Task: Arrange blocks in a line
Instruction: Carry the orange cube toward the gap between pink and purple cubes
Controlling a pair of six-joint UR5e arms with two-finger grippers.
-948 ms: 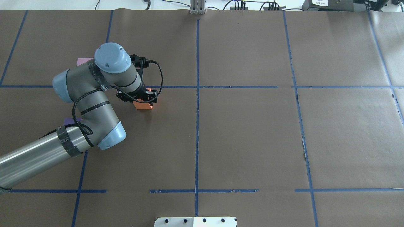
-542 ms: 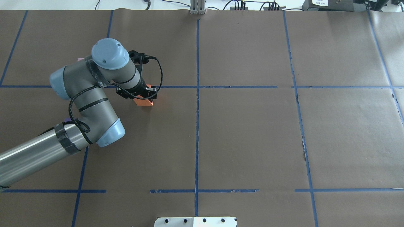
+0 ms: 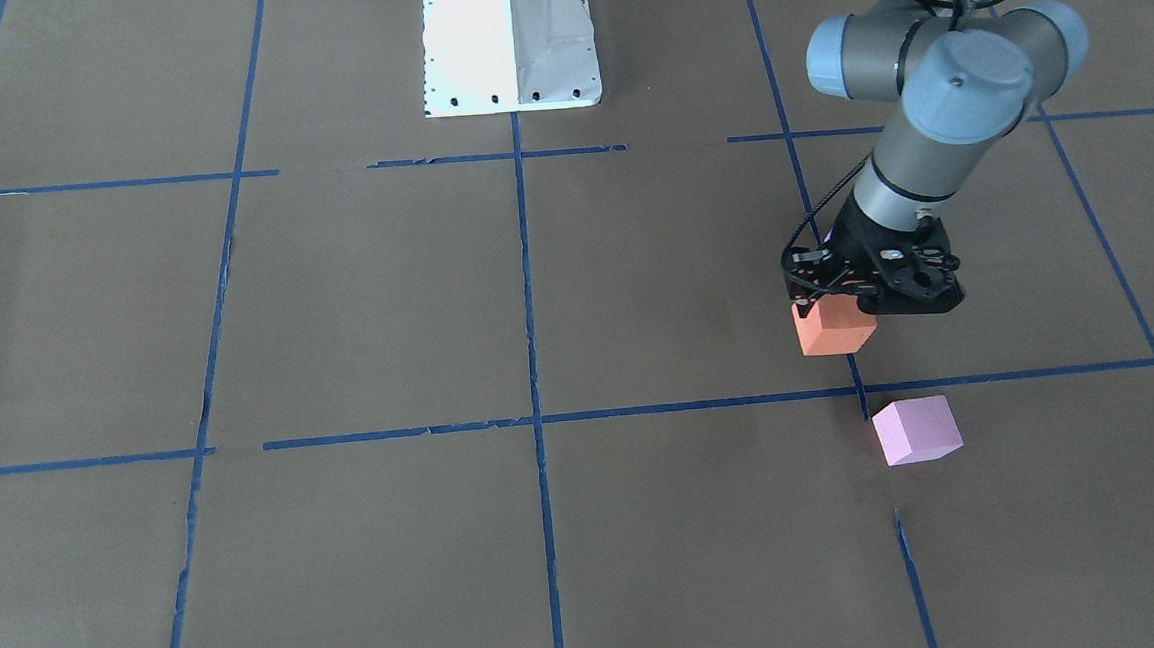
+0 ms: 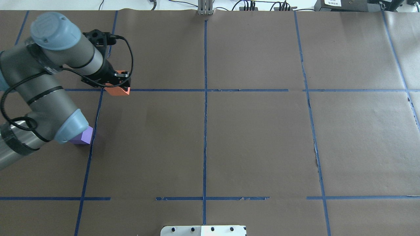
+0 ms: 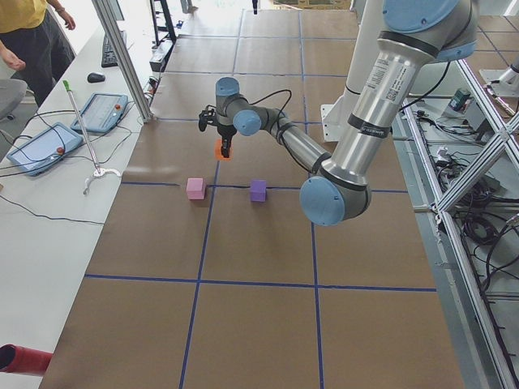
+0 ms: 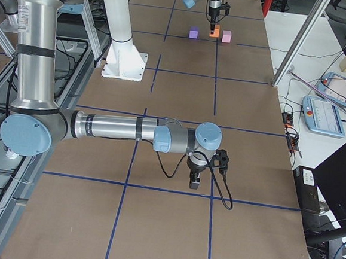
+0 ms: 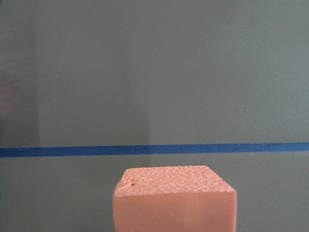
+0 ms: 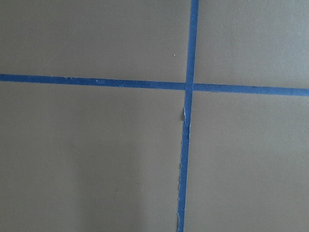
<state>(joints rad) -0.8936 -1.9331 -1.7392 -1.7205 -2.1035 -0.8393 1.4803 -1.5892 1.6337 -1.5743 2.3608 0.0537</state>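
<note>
My left gripper [image 4: 117, 82] is shut on the orange block [image 4: 118, 90], which it holds over the blue tape crossing at the far left. In the front view the gripper [image 3: 841, 300] has the orange block [image 3: 831, 328] just behind the pale pink block [image 3: 916, 430]. The purple block [image 4: 82, 136] lies near my left elbow. From the left end, the orange block [image 5: 223, 148] is beyond the gap between pink [image 5: 195, 188] and purple [image 5: 258, 190]. The left wrist view shows the orange block [image 7: 175, 198] close up. My right gripper [image 6: 196, 180] hovers low over the paper; I cannot tell whether it is open or shut.
Blue tape lines [image 4: 205, 98] divide the brown paper into squares. The white base plate [image 3: 510, 43] stands at the robot's side. A side table with tablets [image 5: 40, 146] and a person [image 5: 28, 32] are beyond the far edge.
My left arm has carried the orange block to the left and a little farther away. The purple block now shows beside the elbow, and the arm now hides the pink block from above.
</note>
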